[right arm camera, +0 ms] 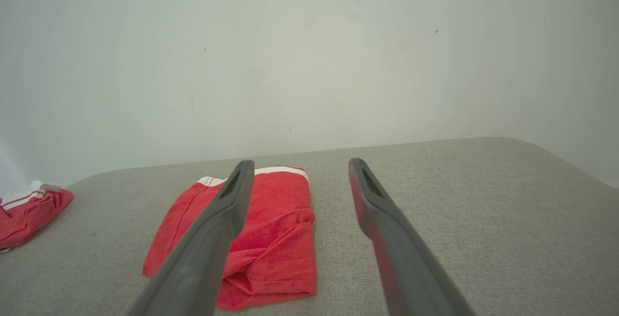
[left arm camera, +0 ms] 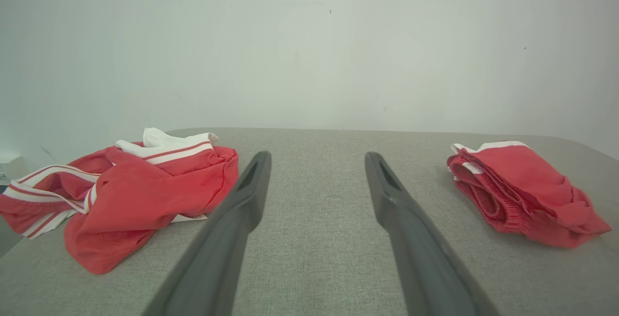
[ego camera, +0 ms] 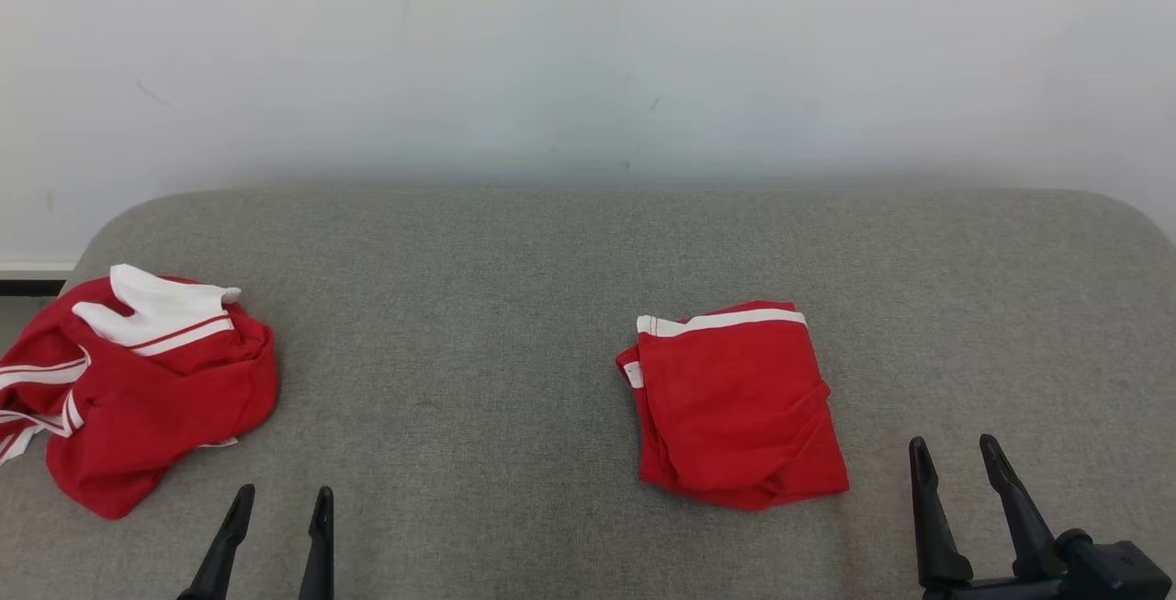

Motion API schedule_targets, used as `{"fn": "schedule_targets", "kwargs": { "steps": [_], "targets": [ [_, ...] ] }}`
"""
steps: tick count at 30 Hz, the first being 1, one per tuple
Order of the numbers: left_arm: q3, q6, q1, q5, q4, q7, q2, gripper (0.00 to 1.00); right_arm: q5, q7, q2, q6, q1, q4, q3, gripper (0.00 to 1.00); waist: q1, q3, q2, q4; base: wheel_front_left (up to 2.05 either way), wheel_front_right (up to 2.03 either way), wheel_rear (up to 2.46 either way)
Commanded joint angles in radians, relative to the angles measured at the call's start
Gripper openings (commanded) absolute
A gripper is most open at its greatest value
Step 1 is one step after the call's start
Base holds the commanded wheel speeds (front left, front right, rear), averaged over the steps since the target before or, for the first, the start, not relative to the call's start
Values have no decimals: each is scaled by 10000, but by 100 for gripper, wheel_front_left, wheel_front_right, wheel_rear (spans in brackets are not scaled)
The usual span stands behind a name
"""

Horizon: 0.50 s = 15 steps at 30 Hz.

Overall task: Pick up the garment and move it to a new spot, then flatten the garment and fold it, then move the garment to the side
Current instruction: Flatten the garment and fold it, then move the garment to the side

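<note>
A folded red garment [ego camera: 740,402] with a white waistband lies on the grey surface [ego camera: 514,306], right of centre; it also appears as the folded garment [left arm camera: 522,192] and the folded garment [right arm camera: 271,238]. My right gripper [ego camera: 955,453] stands open at the lower right, just right of that garment and apart from it, nothing between its fingers [right arm camera: 382,209]. My left gripper [ego camera: 283,499] is open near the front edge at the lower left, empty, its fingers [left arm camera: 242,200] pointing between the two red heaps.
A crumpled red garment [ego camera: 138,389] with white stripes lies at the surface's left end, partly over the edge; it shows too as the crumpled heap [left arm camera: 135,190] and the heap [right arm camera: 26,212]. A pale wall [ego camera: 588,58] rises behind the surface.
</note>
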Motion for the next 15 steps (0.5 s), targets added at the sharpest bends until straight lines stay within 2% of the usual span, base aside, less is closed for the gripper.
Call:
{"fn": "schedule_targets", "kwargs": {
  "steps": [1, 15],
  "targets": [
    [-2, 6, 84, 142, -71, -6, 18, 100, -93, -6, 53, -24, 122, -46, -48, 100, 2, 1, 0, 62, 0, 0, 0],
    [41, 6, 3, 66, 83, -6, -17, 100, -171, -6, 140, -24, 240, 167, -42, 100, 2, 5, 0, 80, 0, 0, 0]
  ]
}}
